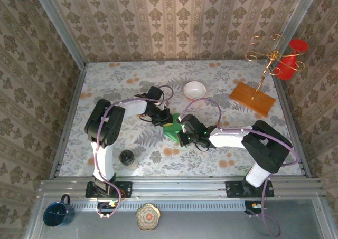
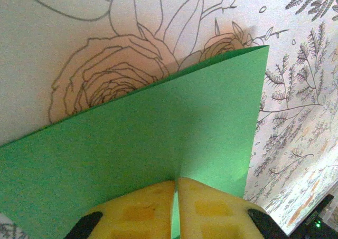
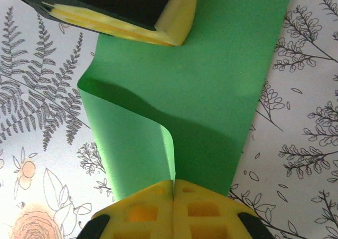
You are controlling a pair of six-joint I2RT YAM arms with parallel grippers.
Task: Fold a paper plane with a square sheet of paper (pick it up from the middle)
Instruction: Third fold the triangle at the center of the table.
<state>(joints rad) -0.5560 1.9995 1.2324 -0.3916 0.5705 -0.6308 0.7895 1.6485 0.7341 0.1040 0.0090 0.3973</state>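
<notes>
Counter [image 1: 132, 86]: your square sheet of paper [image 1: 171, 127] is near its middle, strung between both arms.
Sheet: green, partly folded, long axis running gripper to gripper.
Left gripper [image 2: 176, 185]: closing on one end.
Right gripper [image 3: 173, 186]: pinched tight on the curled opposite end.

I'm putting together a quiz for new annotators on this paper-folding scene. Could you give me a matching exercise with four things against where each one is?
Things:
1. square sheet of paper
2. white bowl
3. wooden board
4. blue mug

Places:
A. on the table beyond the arms, near the middle
B. off the table, at the near-left corner
C. pinched by the right pincer, with the left pincer closing on it
D. on the far right part of the table

Pairs: 1-C, 2-A, 3-D, 4-B
</notes>
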